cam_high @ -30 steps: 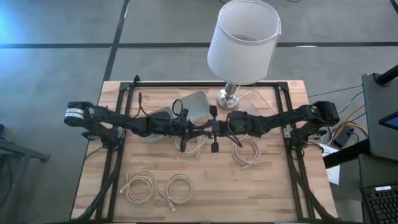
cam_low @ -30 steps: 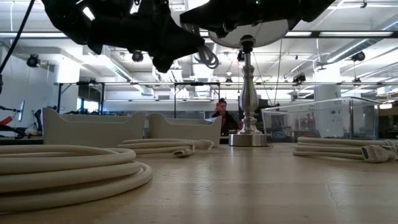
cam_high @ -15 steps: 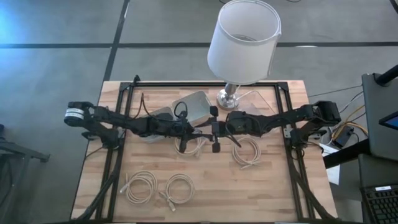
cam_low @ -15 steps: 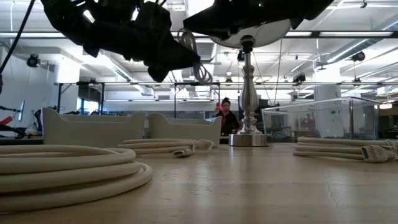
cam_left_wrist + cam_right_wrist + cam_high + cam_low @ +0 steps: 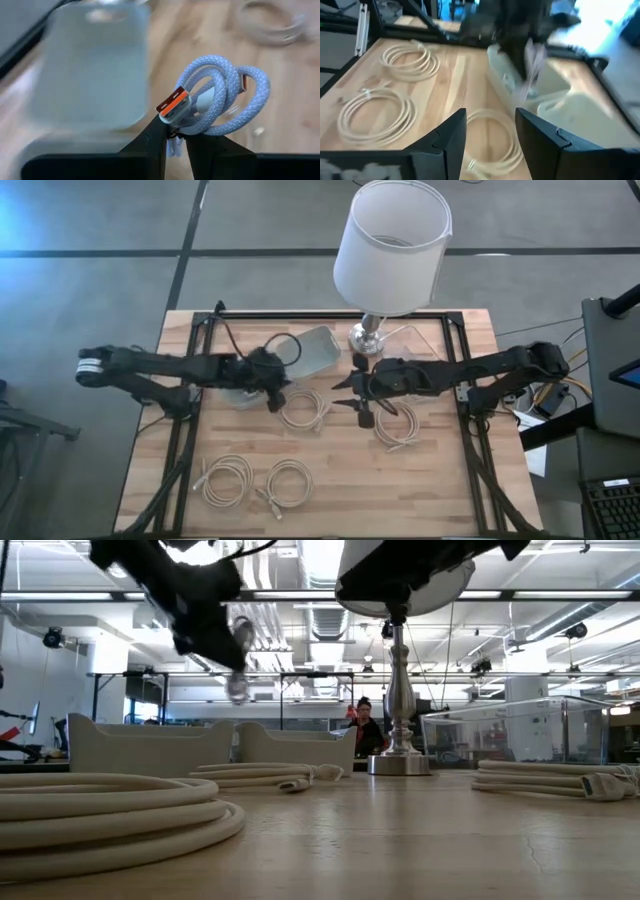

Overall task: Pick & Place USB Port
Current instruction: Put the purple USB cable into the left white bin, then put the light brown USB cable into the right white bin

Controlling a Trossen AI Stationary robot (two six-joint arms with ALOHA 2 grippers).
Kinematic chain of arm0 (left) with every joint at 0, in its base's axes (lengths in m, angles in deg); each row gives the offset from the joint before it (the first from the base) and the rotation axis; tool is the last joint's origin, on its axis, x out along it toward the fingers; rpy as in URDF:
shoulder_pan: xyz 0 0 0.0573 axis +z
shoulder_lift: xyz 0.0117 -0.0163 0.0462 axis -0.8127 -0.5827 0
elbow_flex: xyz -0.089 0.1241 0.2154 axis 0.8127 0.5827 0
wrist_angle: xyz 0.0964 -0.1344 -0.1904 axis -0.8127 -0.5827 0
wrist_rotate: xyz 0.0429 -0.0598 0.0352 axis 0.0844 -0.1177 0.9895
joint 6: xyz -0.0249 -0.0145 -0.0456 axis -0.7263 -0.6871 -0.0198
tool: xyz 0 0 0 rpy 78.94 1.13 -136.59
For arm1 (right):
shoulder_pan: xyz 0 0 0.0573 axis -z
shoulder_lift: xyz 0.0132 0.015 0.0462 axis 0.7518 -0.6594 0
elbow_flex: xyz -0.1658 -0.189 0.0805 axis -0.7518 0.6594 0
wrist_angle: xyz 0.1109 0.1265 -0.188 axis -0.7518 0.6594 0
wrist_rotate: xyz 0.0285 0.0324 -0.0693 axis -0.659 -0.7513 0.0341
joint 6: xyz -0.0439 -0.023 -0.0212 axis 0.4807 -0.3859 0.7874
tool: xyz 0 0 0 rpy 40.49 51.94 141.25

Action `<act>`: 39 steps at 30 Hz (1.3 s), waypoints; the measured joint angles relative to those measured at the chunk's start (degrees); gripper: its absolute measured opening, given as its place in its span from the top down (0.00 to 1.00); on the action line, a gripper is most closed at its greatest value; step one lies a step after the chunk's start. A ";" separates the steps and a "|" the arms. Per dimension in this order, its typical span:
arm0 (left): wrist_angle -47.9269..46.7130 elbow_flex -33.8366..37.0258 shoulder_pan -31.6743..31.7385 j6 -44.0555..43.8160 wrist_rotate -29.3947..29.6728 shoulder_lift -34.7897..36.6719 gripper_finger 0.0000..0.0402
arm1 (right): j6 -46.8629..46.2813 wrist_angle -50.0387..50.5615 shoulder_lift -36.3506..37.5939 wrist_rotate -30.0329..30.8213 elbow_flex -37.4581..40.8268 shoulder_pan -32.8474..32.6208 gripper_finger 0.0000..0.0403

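Observation:
A light blue braided USB cable [image 5: 215,97], wound into a small coil with an orange-faced plug [image 5: 173,103], hangs in the air over the table's middle. My left gripper [image 5: 174,134] is shut on it; in the high view that gripper [image 5: 272,387] is beside the white trays [image 5: 305,350]. My right gripper [image 5: 490,132] stands open with nothing between its fingers, a little to the right of centre [image 5: 346,392]. In the low view the cable [image 5: 238,660] dangles under the left gripper, well above the tabletop. My left gripper pinches the coil's bundled strands [image 5: 176,129] between its two fingertips, just under the orange plug. The fingers reach in from the table's left. The coil sticks out beyond the fingertips, lifted clear of the table and the trays.
Several cream cable coils lie on the wood: one at the centre [image 5: 305,410], one at the right [image 5: 395,425], two near the front [image 5: 228,478] [image 5: 290,480]. A lamp [image 5: 390,250] and a clear box [image 5: 415,340] stand at the back.
The two grippers met over the table's middle. My right gripper has opened and let go of the cable, then drawn back slightly toward the right. My left gripper has kept its hold and carried the coil toward the table's left, to beside the trays.

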 joint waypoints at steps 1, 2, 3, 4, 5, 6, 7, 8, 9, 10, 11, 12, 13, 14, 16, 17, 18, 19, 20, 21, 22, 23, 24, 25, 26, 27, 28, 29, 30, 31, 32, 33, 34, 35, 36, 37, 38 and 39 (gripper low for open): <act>-4.09 -1.14 0.03 -1.60 1.05 0.95 0.86 | -0.85 1.22 0.17 -0.09 0.02 -0.09 0.60; -7.81 -2.03 0.07 -3.45 1.41 1.66 0.86 | -1.51 2.28 0.19 -0.13 0.02 -0.34 0.60; -11.22 -2.69 0.07 -5.51 1.43 2.27 0.86 | -2.06 2.99 0.19 -0.16 0.02 -0.44 0.61; -14.15 -3.14 0.05 -7.71 1.40 2.61 0.86 | -2.14 3.60 0.18 -0.20 0.02 -0.55 0.61; -16.78 -3.34 0.05 -9.75 1.40 2.80 0.86 | -2.12 3.99 0.11 -0.20 0.05 -0.70 0.62; -19.03 -3.37 0.05 -11.36 1.40 2.89 0.86 | -2.05 4.12 0.01 -0.20 0.05 -0.69 0.62; -21.77 -3.24 0.12 -12.48 1.46 2.93 0.86 | -1.97 4.12 -0.23 -0.19 0.05 -0.75 0.63; -24.09 -2.92 0.38 -13.11 1.64 2.96 0.86 | -1.97 4.16 -0.45 -0.17 0.05 -0.78 0.63; -26.32 -2.52 0.68 -13.65 2.21 2.68 0.86 | -1.97 4.29 -0.64 -0.17 0.05 -0.78 0.63; -28.10 -2.00 1.15 -14.37 2.59 2.29 0.86 | -1.95 4.37 -0.72 -0.19 0.06 -0.78 0.63; -29.63 -1.49 1.63 -15.31 2.64 1.78 0.86 | -1.95 4.37 -0.78 -0.19 0.07 -0.78 0.64; -30.48 -0.89 2.06 -16.31 2.65 1.11 0.86 | -1.94 4.30 -0.81 -0.19 0.07 -0.78 0.64; -30.69 -0.34 2.44 -17.10 2.65 0.45 0.86 | -1.93 4.29 -0.84 -0.19 0.07 -0.78 0.64; -30.47 0.15 2.70 -17.30 2.66 -0.13 0.86 | -1.93 4.32 -0.86 -0.18 0.07 -0.78 0.64; -30.07 1.04 3.32 -16.95 2.65 -1.75 0.86 | -1.90 4.34 -0.92 -0.17 0.07 -0.78 0.63; -29.94 1.48 3.63 -16.55 2.65 -2.75 0.86 | -1.90 4.32 -0.92 -0.17 0.07 -0.78 0.63; -29.65 1.82 3.98 -16.25 2.57 -3.77 0.86 | -1.90 4.30 -0.92 -0.17 0.07 -0.78 0.63; -29.55 1.98 4.26 -15.97 2.57 -4.84 0.86 | -1.87 4.29 -0.92 -0.16 0.07 -0.78 0.62; -29.47 2.04 4.49 -15.99 2.57 -5.91 0.86 | -1.77 4.29 -0.92 -0.14 0.07 -0.78 0.62; -29.43 2.05 4.73 -16.07 2.63 -6.99 0.86 | -1.69 4.21 -0.92 -0.13 0.07 -0.78 0.62; -29.34 2.09 4.96 -16.20 2.61 -8.18 0.85 | -1.72 4.08 -0.92 -0.13 0.07 -0.75 0.62; -29.22 2.09 5.08 -16.15 2.63 -9.30 0.84 | -1.75 4.03 -0.92 -0.13 0.07 -0.75 0.62; -29.11 2.05 5.24 -15.80 2.63 -10.29 0.82 | -1.70 4.03 -0.92 -0.11 0.07 -0.75 0.61; -29.14 1.97 5.30 -15.09 2.61 -11.24 0.80 | -1.57 4.03 -0.92 -0.11 0.07 -0.75 0.61; -29.15 1.86 5.32 -14.16 2.62 -12.12 0.78 | -1.35 4.05 -0.92 -0.11 0.07 -0.75 0.61; -29.21 1.62 5.32 -13.29 2.66 -12.99 0.76 | -0.91 4.05 -0.92 -0.10 0.07 -0.75 0.61; -29.12 1.37 5.32 -12.43 2.68 -13.73 0.74 | -0.65 4.02 -0.92 -0.09 0.07 -0.75 0.60; -29.12 1.12 5.31 -11.65 2.73 -14.37 0.72 | -0.59 3.97 -0.95 -0.07 0.07 -0.75 0.60; -29.24 0.80 5.30 -11.12 2.78 -14.98 0.70 | -0.61 3.97 -0.97 -0.07 0.07 -0.75 0.60; -29.24 0.37 5.30 -10.65 2.80 -15.49 0.68 | -0.64 3.99 -1.01 -0.05 0.07 -0.75 0.60; -29.14 -0.05 5.32 -9.84 2.86 -15.80 0.66 | -0.64 3.99 -1.03 0.01 0.07 -0.75 0.60; -29.22 -0.59 5.32 -8.67 2.89 -16.04 0.65 | -0.63 4.01 -1.03 0.03 0.07 -0.75 0.60; -29.22 -1.09 5.31 -7.83 2.89 -16.10 0.64 | -0.66 4.03 -1.03 0.03 0.07 -0.75 0.60; -29.24 -1.59 5.30 -7.24 2.89 -16.10 0.63 | -0.68 4.07 -1.03 0.03 0.07 -0.75 0.60; -29.25 -2.15 5.30 -6.84 2.89 -16.08 0.62 | -0.67 4.11 -1.03 0.02 0.07 -0.75 0.60; -29.41 -2.78 5.31 -6.69 2.90 -15.90 0.62 | -0.72 4.14 -1.03 0.04 0.07 -0.75 0.60; -29.83 -3.50 5.31 -6.68 2.89 -15.51 0.62 | -0.77 4.18 -1.03 0.03 0.07 -0.75 0.61; -30.48 -4.30 5.30 -6.69 2.90 -15.10 0.62 | -0.78 4.21 -1.03 0.02 0.07 -0.75 0.61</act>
